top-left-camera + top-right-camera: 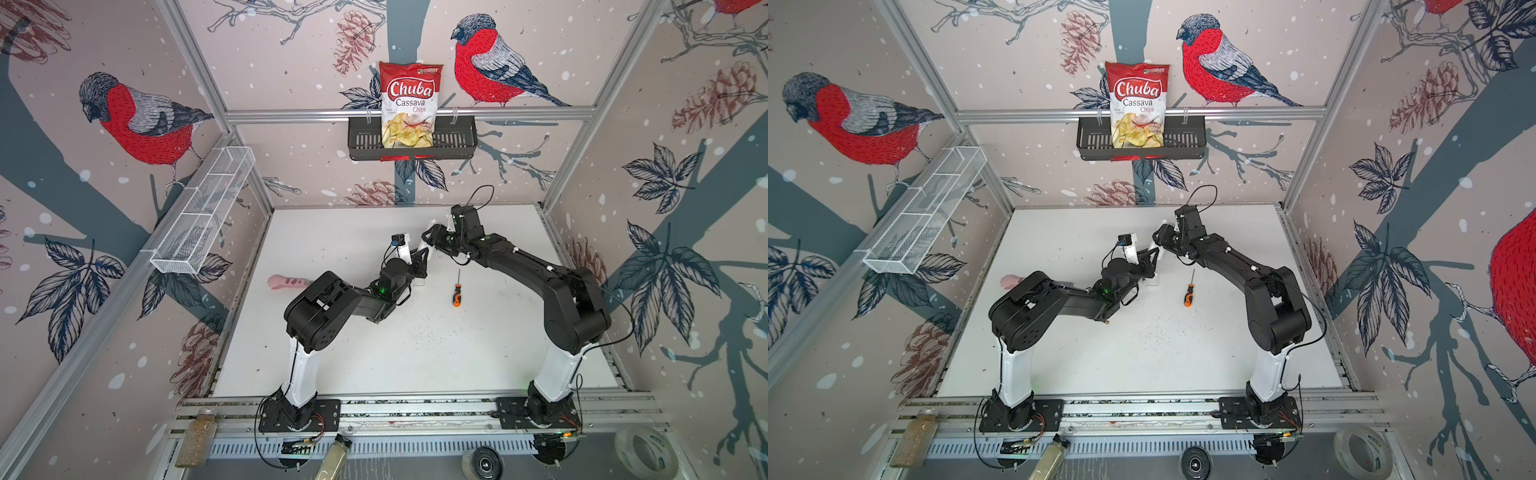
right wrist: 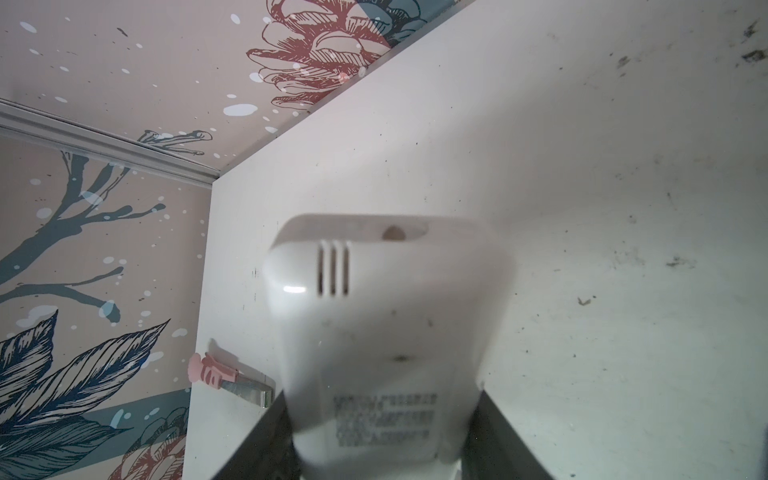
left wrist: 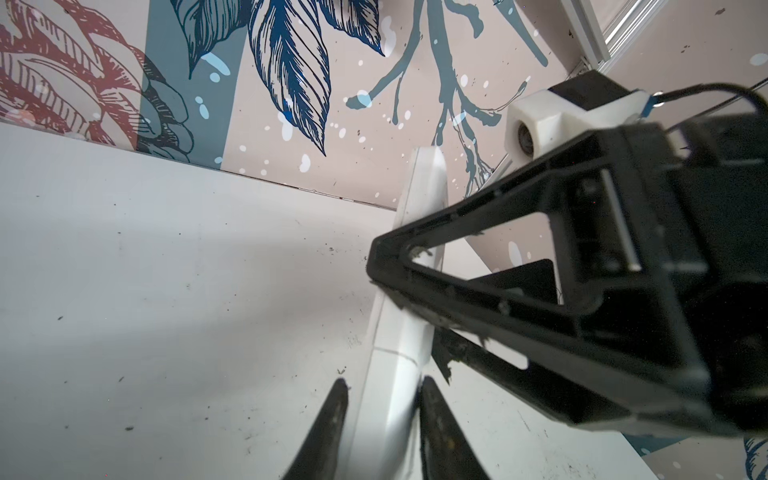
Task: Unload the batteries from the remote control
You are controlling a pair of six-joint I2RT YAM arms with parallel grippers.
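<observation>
White remote (image 2: 386,332) clamped in right gripper (image 2: 384,440), label side toward the wrist camera, tilted up just beyond and left of orange-handled screwdriver (image 1: 456,293). Lower on the remote, left gripper (image 3: 382,386) astride it, jaws close on both faces (contact unclear). Whereabouts of batteries: cannot tell, none in sight.

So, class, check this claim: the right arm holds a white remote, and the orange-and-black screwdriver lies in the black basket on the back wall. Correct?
Not quite. The screwdriver lies on the white table between the two arms, as both top views show; the black basket holds a chips bag. The right arm does hold the white remote.
</observation>
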